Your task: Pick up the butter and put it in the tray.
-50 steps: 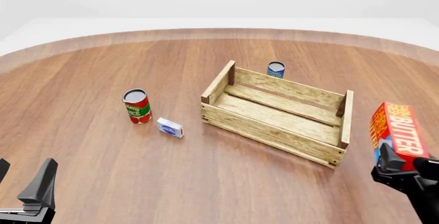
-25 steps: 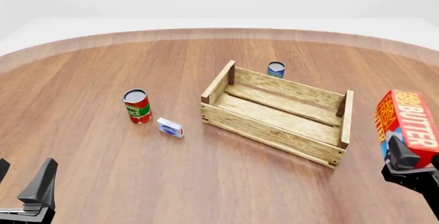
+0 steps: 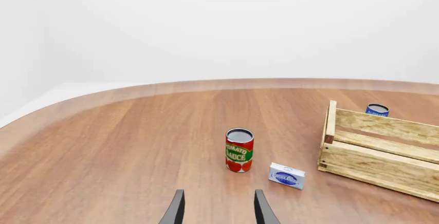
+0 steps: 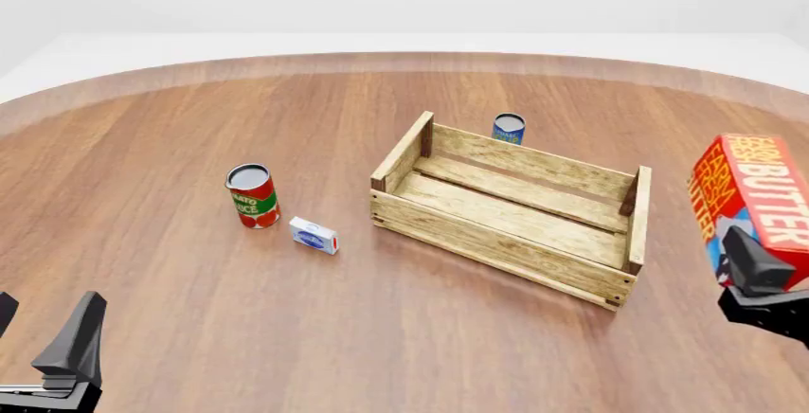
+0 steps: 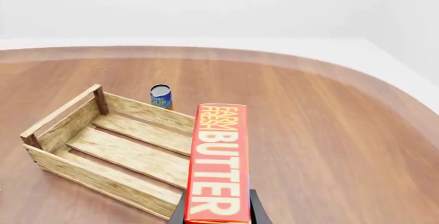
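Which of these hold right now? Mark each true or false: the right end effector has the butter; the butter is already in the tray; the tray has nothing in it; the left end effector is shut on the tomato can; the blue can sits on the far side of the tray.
1. The right end effector holds the butter. True.
2. The butter is already in the tray. False: it is held up to the right of the tray, outside it.
3. The tray has nothing in it. True: only bare slats show.
4. The left end effector is shut on the tomato can. False: it is open and holds nothing, with the can standing well ahead of it.
5. The blue can sits beyond the tray's far side. True.
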